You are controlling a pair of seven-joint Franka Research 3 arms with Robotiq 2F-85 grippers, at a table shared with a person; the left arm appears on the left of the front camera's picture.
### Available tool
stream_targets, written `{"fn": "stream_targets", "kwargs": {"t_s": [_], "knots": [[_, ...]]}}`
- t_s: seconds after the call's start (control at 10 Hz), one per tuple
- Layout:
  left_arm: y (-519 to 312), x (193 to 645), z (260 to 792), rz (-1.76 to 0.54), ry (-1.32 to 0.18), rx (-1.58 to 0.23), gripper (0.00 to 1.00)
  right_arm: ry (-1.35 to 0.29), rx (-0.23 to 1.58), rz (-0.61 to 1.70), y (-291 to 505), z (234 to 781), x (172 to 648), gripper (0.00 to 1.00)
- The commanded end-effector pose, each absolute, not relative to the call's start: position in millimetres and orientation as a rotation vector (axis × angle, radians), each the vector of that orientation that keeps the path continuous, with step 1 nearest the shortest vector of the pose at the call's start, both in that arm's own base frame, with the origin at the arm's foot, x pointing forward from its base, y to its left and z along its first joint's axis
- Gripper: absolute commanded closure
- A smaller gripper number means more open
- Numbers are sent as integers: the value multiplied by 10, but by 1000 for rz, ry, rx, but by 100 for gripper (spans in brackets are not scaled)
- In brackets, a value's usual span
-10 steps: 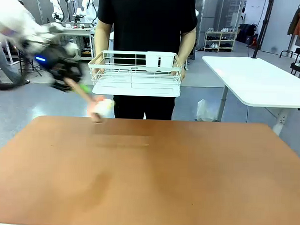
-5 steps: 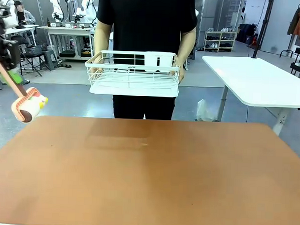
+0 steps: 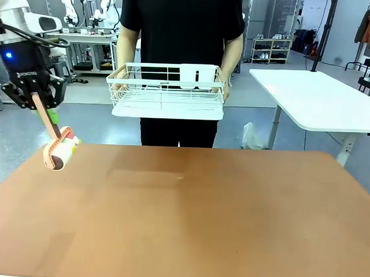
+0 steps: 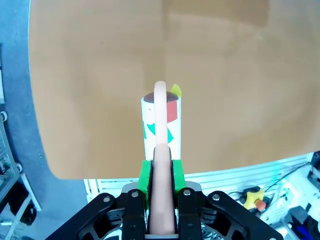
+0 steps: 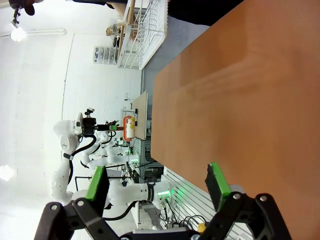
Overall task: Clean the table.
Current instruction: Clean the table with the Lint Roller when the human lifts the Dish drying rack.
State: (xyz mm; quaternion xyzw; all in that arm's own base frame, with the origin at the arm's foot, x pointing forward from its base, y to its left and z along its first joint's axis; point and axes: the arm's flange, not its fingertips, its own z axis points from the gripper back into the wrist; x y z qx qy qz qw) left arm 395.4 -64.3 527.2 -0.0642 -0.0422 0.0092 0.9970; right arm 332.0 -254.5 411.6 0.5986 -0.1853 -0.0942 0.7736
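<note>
– Table, reddish-brown matte top, rounded corners. Position?
– Lower half of the front view, reaching from the left edge of the frame to the right.
– Tool on record?
– Lint roller, peach handle, white patterned roll. The roll sits low over the table's far left corner, at the middle left of the frame. Whether it touches the top cannot be told.
– Held by?
– Left gripper, upper left of the frame, green pads pinched on the roller's handle. The handle slants down toward the roll.
– Second gripper?
– Right gripper, bottom of the right wrist view. Fingers spread wide with nothing between them, and the table lies beyond.
– Other entries?
– White wire rack, upper centre, held at both ends by a person standing behind the table's far edge. White-topped table, upper right.
</note>
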Motion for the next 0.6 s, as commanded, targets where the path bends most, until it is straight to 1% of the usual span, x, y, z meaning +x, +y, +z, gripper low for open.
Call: {"fn": "stream_targets", "kwargs": {"t_s": [0.0,0.5], "knots": [[-483,3917,5387,37,-87,-126,79,-399,1297,-196,-2535,4148,3282,0],[-483,3917,5387,37,-87,-126,79,-399,1297,-196,-2535,4148,3282,0]]}}
